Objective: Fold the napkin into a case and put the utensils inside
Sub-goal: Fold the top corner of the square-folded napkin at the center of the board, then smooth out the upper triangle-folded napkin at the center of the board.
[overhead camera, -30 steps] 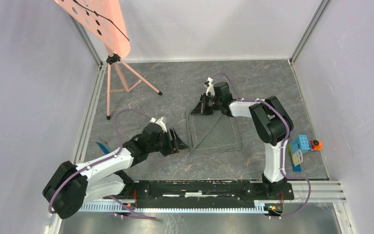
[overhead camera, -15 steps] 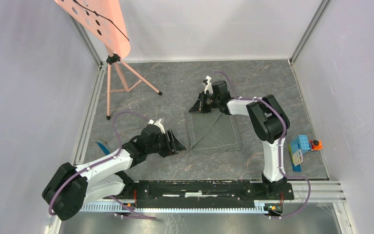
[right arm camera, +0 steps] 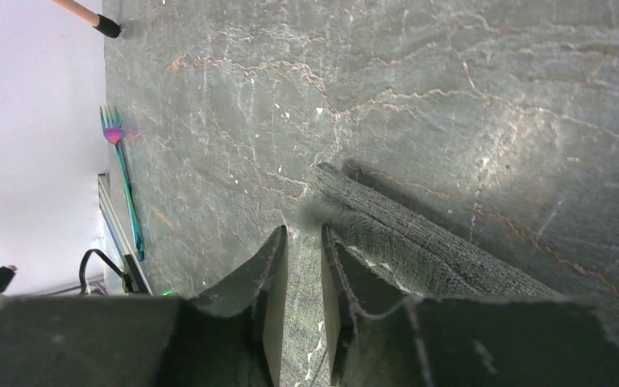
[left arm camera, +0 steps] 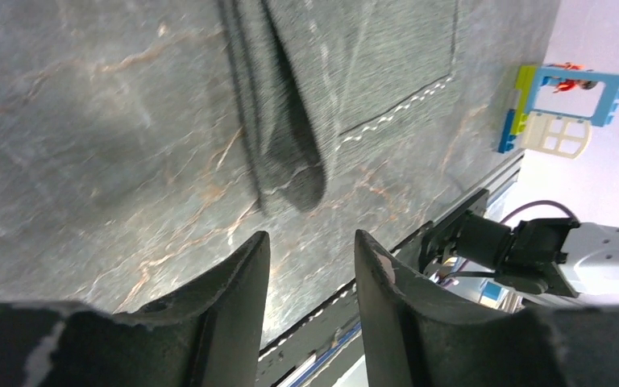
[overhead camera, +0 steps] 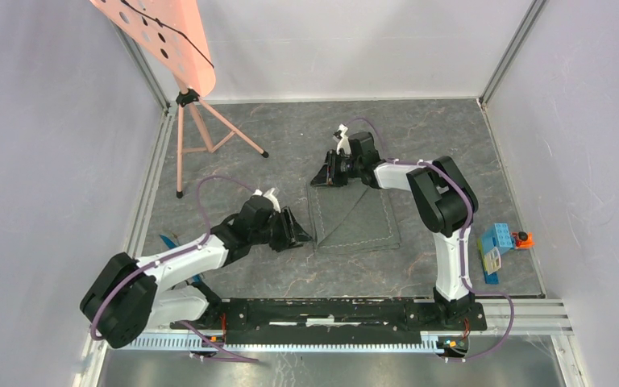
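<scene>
The dark grey napkin [overhead camera: 356, 216] lies partly folded on the slate floor, with a diagonal crease. My right gripper [overhead camera: 328, 172] is at its far left corner; in the right wrist view [right arm camera: 304, 234] the jaws are slightly open at the napkin's [right arm camera: 419, 242] edge. My left gripper [overhead camera: 299, 233] is open and empty just left of the near left corner; the left wrist view [left arm camera: 312, 242] shows the rolled corner [left arm camera: 294, 153] beyond the fingertips. A teal fork [right arm camera: 122, 177] lies on the floor at the left; a blue utensil [overhead camera: 169, 243] shows beside the left arm.
A pink stand on a tripod [overhead camera: 187, 101] is at the back left. A blue-and-white block with an orange part [overhead camera: 498, 244] sits at the right wall; it also shows in the left wrist view [left arm camera: 566, 105]. The rail [overhead camera: 346, 310] runs along the near edge.
My left arm has swung its gripper slightly toward the napkin's near left corner. My right gripper has shifted a little farther back-left with the napkin's corner.
</scene>
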Motion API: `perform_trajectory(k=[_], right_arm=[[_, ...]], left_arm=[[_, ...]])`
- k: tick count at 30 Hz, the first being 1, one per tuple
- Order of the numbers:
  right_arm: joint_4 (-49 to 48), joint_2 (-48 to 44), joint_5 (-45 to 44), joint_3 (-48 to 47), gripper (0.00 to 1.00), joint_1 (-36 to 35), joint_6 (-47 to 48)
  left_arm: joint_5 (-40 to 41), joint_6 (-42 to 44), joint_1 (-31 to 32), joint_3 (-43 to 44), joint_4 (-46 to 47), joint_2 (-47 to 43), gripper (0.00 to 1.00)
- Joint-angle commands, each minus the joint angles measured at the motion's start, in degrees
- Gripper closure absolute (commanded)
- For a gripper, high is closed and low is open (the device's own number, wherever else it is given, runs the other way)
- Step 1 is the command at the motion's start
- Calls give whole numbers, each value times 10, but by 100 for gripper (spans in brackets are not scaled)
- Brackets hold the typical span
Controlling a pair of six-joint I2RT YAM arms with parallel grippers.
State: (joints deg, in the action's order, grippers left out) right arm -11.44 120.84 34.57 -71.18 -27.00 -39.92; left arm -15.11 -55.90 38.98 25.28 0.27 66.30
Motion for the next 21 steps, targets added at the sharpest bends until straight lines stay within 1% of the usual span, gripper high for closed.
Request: perform_trajectory(k=[1, 3, 6, 7, 10, 14, 17, 21], right_arm=[[2, -23, 14, -31, 69, -3, 11], [-1, -40, 20, -29, 58, -3, 11], [-1, -70, 31, -23, 45, -3, 15], [3, -79, 35, -22, 42, -1, 19], [6, -120, 54, 0, 40, 9, 32], [-48, -182, 76, 105, 39, 41, 27], [-61, -193, 111, 144, 39, 64, 42], [-65, -193, 135, 180, 38, 78, 68]], left_arm=[[-8, 17, -3, 52, 38, 26, 51], [-16, 18, -3, 69, 52, 47, 55], [-45, 24, -3, 102, 71, 93, 64], [-55, 24, -3, 109, 81, 106, 66], [-83, 20, -2, 122, 114, 145, 71], [-106, 17, -2, 132, 145, 197, 75], [-98, 18, -3, 128, 159, 218, 78], [-77, 29, -6, 110, 161, 233, 80]])
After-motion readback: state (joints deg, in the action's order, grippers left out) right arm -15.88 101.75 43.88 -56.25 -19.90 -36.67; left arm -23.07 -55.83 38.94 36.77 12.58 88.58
